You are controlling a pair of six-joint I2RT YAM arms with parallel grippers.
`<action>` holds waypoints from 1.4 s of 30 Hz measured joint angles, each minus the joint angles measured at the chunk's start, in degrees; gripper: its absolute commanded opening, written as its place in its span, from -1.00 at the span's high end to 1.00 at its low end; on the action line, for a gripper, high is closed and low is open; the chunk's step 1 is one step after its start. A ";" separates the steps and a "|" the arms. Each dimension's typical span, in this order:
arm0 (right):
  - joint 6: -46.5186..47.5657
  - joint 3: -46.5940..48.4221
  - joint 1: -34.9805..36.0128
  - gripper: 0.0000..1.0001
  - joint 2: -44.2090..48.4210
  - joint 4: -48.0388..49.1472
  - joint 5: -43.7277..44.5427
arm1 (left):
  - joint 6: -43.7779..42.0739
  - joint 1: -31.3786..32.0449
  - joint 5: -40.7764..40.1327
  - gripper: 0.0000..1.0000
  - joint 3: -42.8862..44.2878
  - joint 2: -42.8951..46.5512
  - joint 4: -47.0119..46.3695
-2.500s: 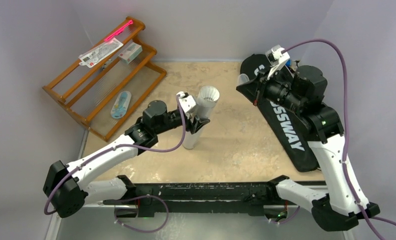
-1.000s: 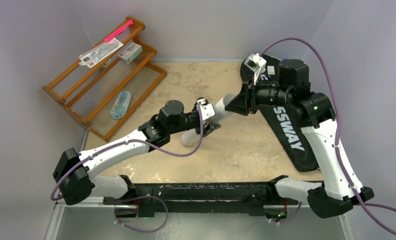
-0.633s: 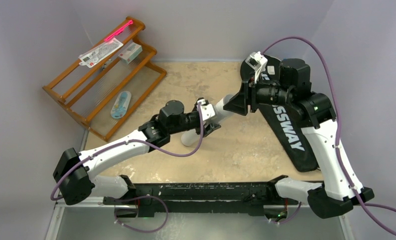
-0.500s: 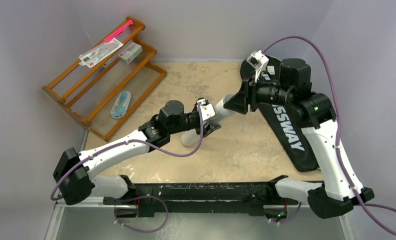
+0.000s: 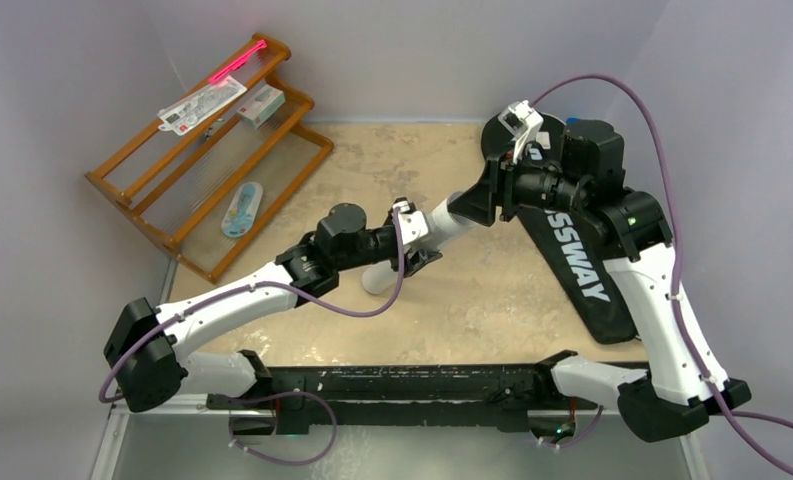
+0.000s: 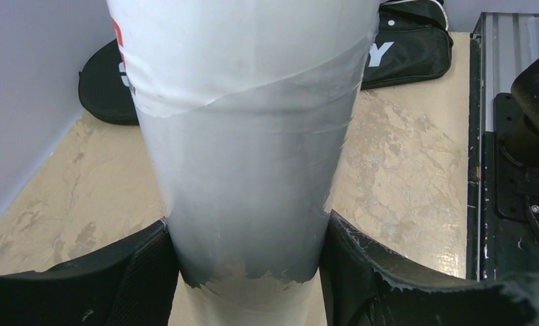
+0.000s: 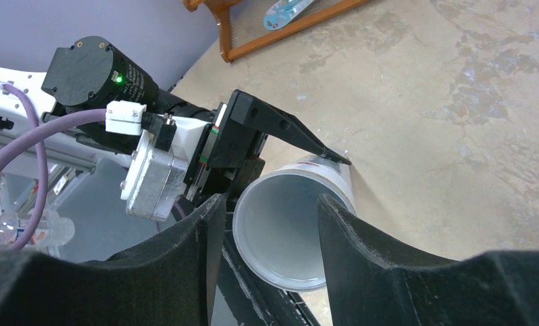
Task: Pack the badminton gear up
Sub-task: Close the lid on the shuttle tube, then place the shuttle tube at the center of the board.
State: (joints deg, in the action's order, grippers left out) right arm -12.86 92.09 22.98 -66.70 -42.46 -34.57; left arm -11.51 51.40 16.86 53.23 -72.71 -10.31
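Note:
My left gripper point(image 5: 412, 240) is shut on the white-silver tube point(image 5: 442, 218), which it holds tilted with the open mouth toward the right arm. In the left wrist view the tube point(image 6: 246, 136) fills the gap between the left gripper's point(image 6: 246, 272) two fingers. My right gripper point(image 5: 472, 205) is at the tube's mouth. In the right wrist view the right gripper point(image 7: 270, 199) is open, its jaws on either side of the hollow mouth of the tube point(image 7: 283, 234) and not touching it. A black racket bag point(image 5: 572, 270) with white lettering lies at the right.
An orange wooden rack point(image 5: 172, 170) leans in the back left corner with a small white carton point(image 5: 262, 103), a pink-edged card point(image 5: 202, 105) and a blue-white packet point(image 5: 242, 208). Walls close in on three sides. The black rail point(image 5: 402, 385) runs along the near edge.
The tube stood upright with a shuttlecock at its top; now it is tilted toward the right gripper. Over the last second the right jaws have widened at its mouth.

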 measured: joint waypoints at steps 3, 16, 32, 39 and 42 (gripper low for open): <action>-0.26 -1.53 0.00 -0.09 0.70 1.49 -1.20 | 0.02 0.00 -0.02 0.08 -0.74 0.68 -0.48; -1.64 -7.10 -0.11 -0.10 2.60 8.26 -4.22 | 1.14 -0.13 -0.44 0.07 -2.27 1.09 -2.95; -4.02 -9.75 0.66 -0.53 13.42 11.89 6.71 | 11.23 -1.27 -10.97 0.04 2.69 1.09 4.13; -2.49 -18.78 0.70 -0.54 20.55 15.93 13.40 | 22.21 -11.34 -11.47 0.00 8.52 -1.81 11.82; -2.25 -25.62 0.70 -0.54 21.44 17.88 15.85 | 26.51 -15.80 -10.56 -0.05 11.54 -6.51 14.84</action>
State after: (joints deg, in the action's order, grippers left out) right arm -15.11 66.48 23.68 -45.25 -24.58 -18.72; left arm 15.00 35.59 6.31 64.77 -79.22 4.54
